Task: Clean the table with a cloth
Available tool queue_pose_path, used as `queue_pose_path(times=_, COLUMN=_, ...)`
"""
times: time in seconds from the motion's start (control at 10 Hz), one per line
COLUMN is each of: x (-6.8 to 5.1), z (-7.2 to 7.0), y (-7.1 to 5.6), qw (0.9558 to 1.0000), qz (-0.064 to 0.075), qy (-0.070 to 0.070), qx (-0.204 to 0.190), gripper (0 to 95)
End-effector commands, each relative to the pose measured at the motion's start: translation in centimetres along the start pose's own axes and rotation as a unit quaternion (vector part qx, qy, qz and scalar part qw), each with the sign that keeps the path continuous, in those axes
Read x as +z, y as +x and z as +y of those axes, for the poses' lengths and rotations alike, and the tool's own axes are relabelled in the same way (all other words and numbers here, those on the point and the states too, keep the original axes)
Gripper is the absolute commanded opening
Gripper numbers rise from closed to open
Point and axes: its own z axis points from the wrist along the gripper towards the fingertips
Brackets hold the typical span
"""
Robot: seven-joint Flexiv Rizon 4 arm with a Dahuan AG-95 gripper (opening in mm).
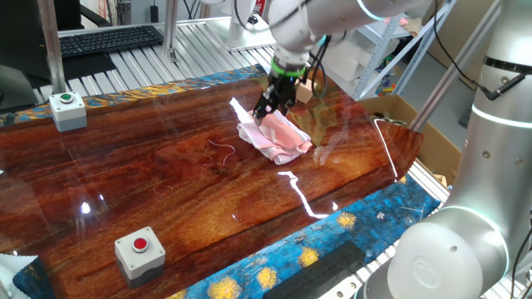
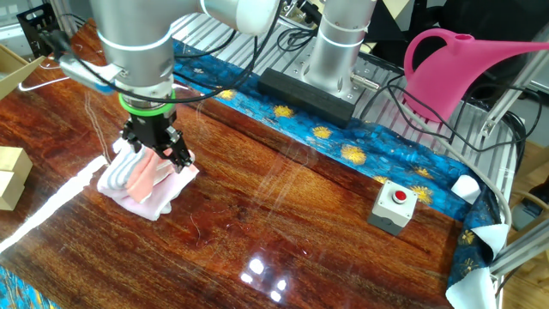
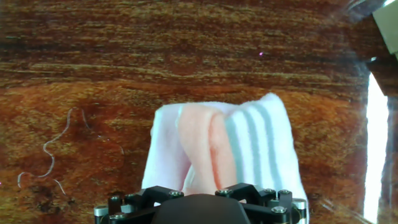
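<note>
cloth: light, floppy pink-and-white rag, bunches easily
grip: my gripper is open above it
table: glossy, so it should slide easily

- Glossy reddish-brown table, dark grain, blue-and-yellow patterned edge.
- Pink and white cloth lying folded on the wood, toward 2 o'clock from the middle in one fixed view.
- Green-button box at 10 o'clock.
- Red-button box at 7 o'clock, near the patterned edge.
- Small cardboard box at 9 o'clock in the other fixed view.
- Thin pale threads on the wood at 9 o'clock of the cloth in the hand view.
</note>
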Motion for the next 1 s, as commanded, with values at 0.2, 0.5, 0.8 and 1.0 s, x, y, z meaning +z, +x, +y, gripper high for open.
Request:
queue_pose_path(times=0.2, x=-0.28, z=0.05, y=-0.11, qw=0.9997, qz=0.014, qy=-0.001, qx=-0.018, gripper=76.0)
queue_pose_path(times=0.5, x=-0.28, z=0.05, y=-0.11, qw=0.9984, qz=0.011, qy=0.005, qx=-0.056, gripper=0.0)
queue_pose_path(times=0.8, x=-0.28, z=0.05, y=-0.11, qw=0.9982, qz=0.032, qy=-0.003, qx=-0.051, gripper=0.0)
queue_pose_path(times=1.0, x=-0.28, z=0.05, y=-0.11, qw=0.9974, qz=0.052, qy=-0.003, qx=-0.049, gripper=0.0)
